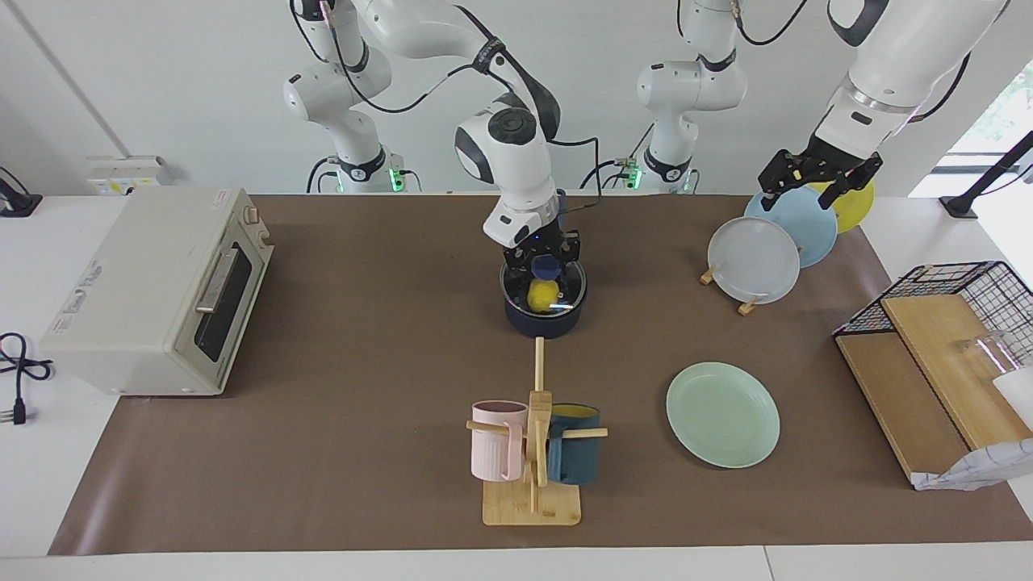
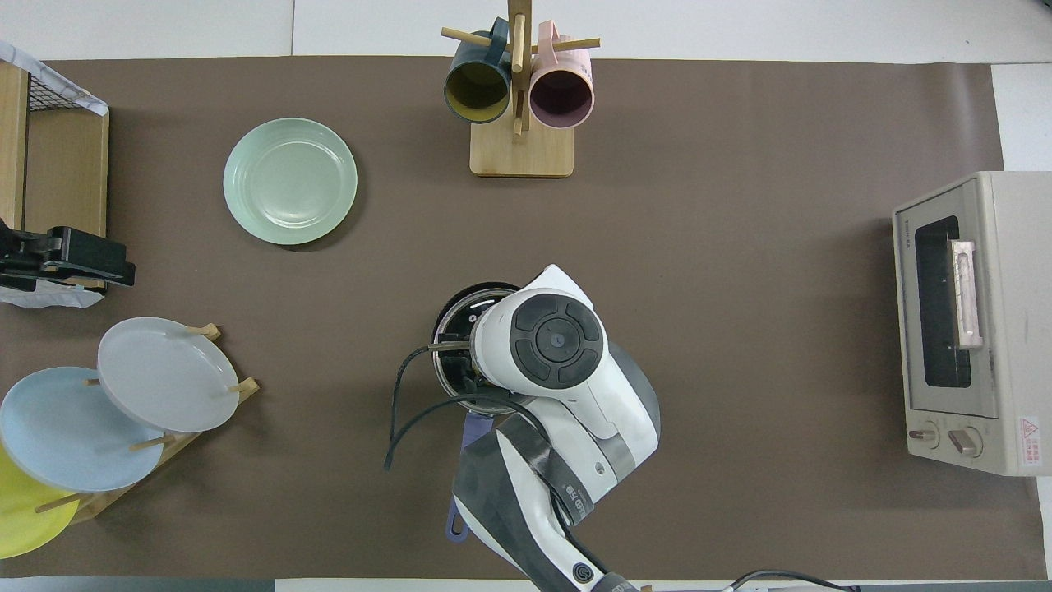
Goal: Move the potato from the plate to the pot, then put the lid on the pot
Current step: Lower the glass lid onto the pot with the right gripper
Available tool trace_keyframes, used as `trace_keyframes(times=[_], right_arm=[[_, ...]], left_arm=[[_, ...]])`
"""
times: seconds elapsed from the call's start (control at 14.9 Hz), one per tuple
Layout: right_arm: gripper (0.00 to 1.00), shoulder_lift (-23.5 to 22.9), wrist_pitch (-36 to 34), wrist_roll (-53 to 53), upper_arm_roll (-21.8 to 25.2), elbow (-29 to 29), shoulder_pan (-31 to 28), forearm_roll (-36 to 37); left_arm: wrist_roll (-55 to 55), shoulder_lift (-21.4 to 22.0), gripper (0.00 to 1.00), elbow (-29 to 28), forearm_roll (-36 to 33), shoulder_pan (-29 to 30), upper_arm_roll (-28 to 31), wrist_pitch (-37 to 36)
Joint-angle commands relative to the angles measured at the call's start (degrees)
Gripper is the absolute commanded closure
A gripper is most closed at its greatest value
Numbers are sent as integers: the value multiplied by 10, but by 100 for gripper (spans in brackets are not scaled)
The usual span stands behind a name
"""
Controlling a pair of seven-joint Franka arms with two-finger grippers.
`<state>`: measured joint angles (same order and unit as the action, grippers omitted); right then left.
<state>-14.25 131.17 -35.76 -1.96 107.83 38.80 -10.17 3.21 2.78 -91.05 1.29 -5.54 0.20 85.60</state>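
Observation:
The dark navy pot (image 1: 542,321) stands mid-table, its blue handle (image 2: 465,456) pointing toward the robots. The yellow potato (image 1: 541,295) lies inside it and shows through the glass. The clear lid (image 1: 565,284) sits level at the pot's rim. My right gripper (image 1: 542,260) is shut on the lid's blue knob (image 1: 546,265). In the overhead view the right arm covers most of the pot (image 2: 448,327). The mint-green plate (image 1: 722,413) lies bare, farther from the robots toward the left arm's end. My left gripper (image 1: 817,173) waits open, up over the plate rack.
A wooden rack with grey (image 1: 753,260), light-blue and yellow upright plates stands near the left arm. A mug tree (image 1: 534,440) with pink and teal mugs stands farther from the robots than the pot. A toaster oven (image 1: 153,290) sits at the right arm's end and a wire basket (image 1: 952,282) at the left arm's end.

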Motion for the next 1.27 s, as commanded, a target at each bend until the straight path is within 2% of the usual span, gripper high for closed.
trace_keyframes(times=[0.0,0.8,1.0,1.07,1.21], right_arm=[[59,-4,0,9,-3,-22,-5,-4],[58,-8,15,30,-2,-7,6,8],[58,-4,39,31,-2,10,7,13],[57,-3,38,31,-2,11,7,15],[47,-3,39,37,-2,12,6,15]], left_arm=[[-3,6,0,-5,-9,8,-5,9],[3,9,0,-12,-9,0,-6,9],[2,9,0,-12,-9,-3,-6,10],[2,9,0,-12,-9,-3,-6,10],[1,9,0,-12,-9,-3,-6,9]])
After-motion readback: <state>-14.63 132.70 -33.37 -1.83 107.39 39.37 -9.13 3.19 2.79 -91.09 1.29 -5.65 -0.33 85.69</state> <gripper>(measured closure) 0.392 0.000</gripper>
